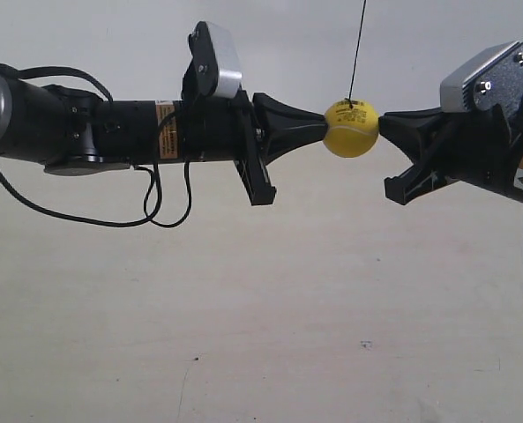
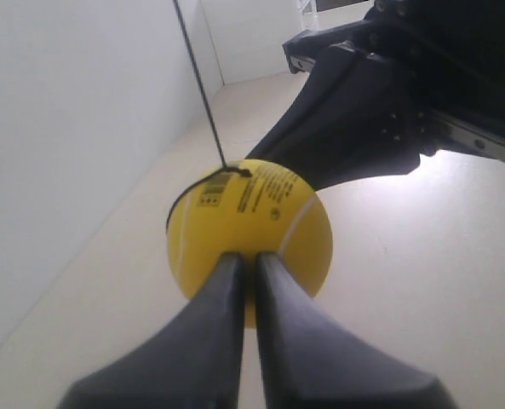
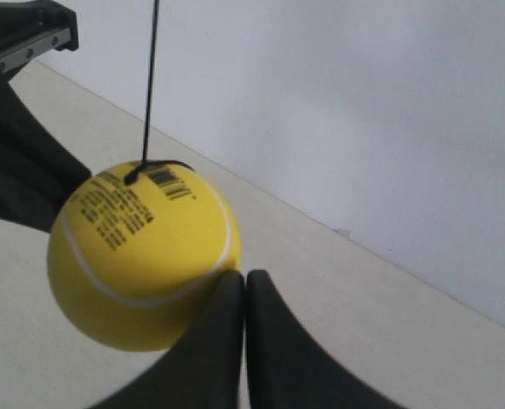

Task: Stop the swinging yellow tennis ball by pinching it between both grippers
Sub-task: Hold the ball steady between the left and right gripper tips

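Between two clamped grippers, over a pale surface (image 1: 261, 335), a yellow tennis ball (image 1: 350, 129) hangs pinched.

On one side the left gripper (image 2: 248, 260) has its fingers drawn together with only a thin slit between them, holding nothing, tips pressed against the ball. On the opposite side the right gripper (image 3: 243, 279) is clenched the same way, its tips touching the ball just under the white seam (image 3: 150, 298). Small dark print sits near the ball's top: a barcode-like block and several lines of text, too fine to read. An orange sticker (image 1: 165, 129) on the arm at the exterior view's left is also unreadable. Being round, the ball has no long axis. Its printed patch faces upward, and the string (image 1: 356, 53) rises from it almost straight up.
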Robot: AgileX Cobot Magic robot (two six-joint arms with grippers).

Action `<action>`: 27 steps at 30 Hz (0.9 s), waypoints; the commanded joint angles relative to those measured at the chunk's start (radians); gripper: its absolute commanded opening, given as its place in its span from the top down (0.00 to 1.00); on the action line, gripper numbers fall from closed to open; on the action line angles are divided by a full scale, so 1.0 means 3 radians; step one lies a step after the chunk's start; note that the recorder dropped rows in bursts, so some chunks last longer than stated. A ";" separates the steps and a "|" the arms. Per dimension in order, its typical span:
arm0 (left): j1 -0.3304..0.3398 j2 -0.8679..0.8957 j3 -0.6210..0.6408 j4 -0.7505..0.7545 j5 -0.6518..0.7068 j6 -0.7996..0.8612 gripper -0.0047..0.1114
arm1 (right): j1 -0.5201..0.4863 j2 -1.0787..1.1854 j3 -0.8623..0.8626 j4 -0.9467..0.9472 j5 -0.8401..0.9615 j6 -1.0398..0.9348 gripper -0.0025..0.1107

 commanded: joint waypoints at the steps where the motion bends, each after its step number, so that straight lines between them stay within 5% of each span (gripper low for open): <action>1: -0.0010 0.0018 -0.0018 -0.0060 0.0015 0.0025 0.92 | 0.0003 -0.0004 -0.0010 -0.0021 -0.0040 0.0008 0.98; 27: -0.0004 -0.0010 -0.0018 -0.0060 0.0173 0.0032 0.92 | 0.0003 -0.0004 -0.0010 0.0127 0.0059 -0.0097 0.98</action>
